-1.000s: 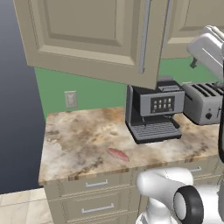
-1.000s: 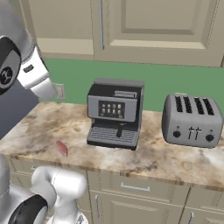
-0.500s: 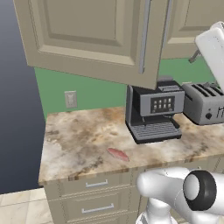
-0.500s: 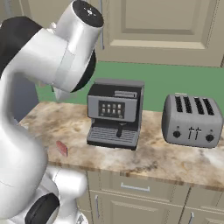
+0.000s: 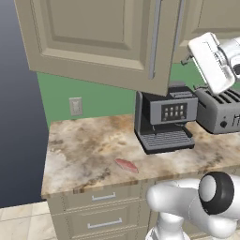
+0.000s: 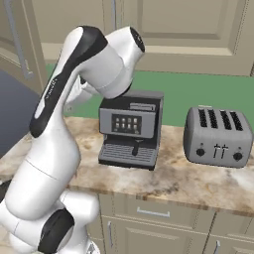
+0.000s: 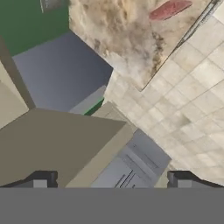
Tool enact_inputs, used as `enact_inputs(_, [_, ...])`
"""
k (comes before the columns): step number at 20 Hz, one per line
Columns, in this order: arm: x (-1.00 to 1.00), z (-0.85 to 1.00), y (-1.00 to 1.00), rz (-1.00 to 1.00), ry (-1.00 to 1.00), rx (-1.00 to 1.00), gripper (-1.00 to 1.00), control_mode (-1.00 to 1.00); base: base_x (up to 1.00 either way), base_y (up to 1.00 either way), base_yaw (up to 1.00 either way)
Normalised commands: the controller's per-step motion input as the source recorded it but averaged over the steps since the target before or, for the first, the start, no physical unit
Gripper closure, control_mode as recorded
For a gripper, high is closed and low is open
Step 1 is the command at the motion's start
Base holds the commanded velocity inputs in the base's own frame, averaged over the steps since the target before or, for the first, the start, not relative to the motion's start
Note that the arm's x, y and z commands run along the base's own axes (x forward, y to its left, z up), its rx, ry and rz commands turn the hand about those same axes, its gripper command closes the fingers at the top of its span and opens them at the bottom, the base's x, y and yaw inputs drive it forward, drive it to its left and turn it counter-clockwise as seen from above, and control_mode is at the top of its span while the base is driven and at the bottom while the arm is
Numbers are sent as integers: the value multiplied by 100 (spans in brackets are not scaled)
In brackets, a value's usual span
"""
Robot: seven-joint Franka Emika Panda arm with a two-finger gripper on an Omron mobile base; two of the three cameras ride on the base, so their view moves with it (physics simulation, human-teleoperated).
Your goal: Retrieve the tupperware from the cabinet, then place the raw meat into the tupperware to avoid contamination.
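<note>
Fingers (image 7: 112,179) spread wide and empty, raised near the large beige wall cabinet (image 5: 98,42), whose door hangs open, likely to reach the tupperware inside; flat pinkish-red raw meat slab (image 5: 126,165) waits on the marbled counter (image 5: 79,154), left of the black coffee machine (image 5: 164,121).

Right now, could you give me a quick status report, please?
Gripper open, empty. Raw meat on counter. Cabinet door ajar. Coffee machine beneath.

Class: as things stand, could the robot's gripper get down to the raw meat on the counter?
Probably yes: the raw meat lies alone on open counter beside the coffee machine, and the jaws stand open.
</note>
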Motion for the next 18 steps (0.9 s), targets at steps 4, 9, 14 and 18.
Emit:
enact_inputs(4, [62,-1,14,13,29,23,-100,-100,0,0,0])
enact_inputs(9, [44,-3,11,16,22,15,-100,-100,0,0,0])
enact_inputs(14, [8,-16,54,21,18,1,-100,-100,0,0,0])
enact_inputs(18, [4,-15,58,23,20,0,-100,-100,0,0,0])
